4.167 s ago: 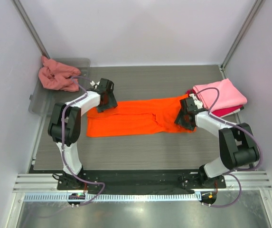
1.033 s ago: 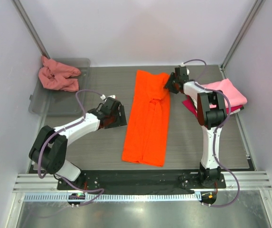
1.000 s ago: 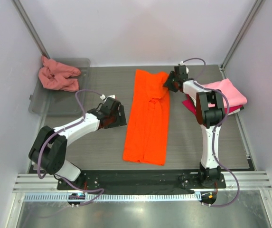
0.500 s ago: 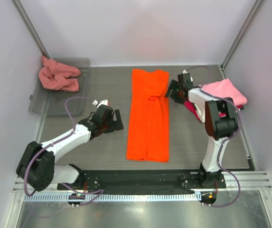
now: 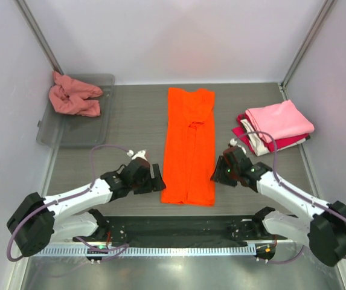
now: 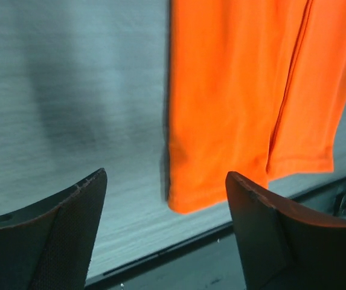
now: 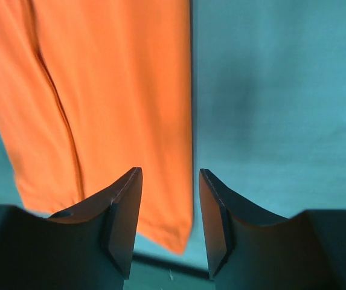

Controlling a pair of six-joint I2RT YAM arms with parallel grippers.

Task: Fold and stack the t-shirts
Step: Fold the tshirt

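Observation:
The bright orange t-shirt (image 5: pixel 188 145) lies as a long folded strip, running from the table's far side to its near edge; it also shows in the left wrist view (image 6: pixel 239 90) and the right wrist view (image 7: pixel 106 96). My left gripper (image 5: pixel 157 182) is open and empty, just left of the strip's near left corner. My right gripper (image 5: pixel 218 174) is open and empty, just right of its near right corner. The light pink shirt (image 5: pixel 278 119) lies folded on the crimson red one (image 5: pixel 293 142) at the right. The salmon-pink shirt (image 5: pixel 71 96) lies crumpled at the far left.
A clear grey plastic tray (image 5: pixel 76 130) sits at the far left under the salmon-pink shirt. A black strip (image 5: pixel 179 226) runs along the table's near edge, close in front of the orange shirt's near end. Walls enclose the table on three sides.
The right arm let go of the orange shirt's far part and both arms swung back to the near edge. The shirt, crosswise four seconds ago, now lies lengthwise and flat.

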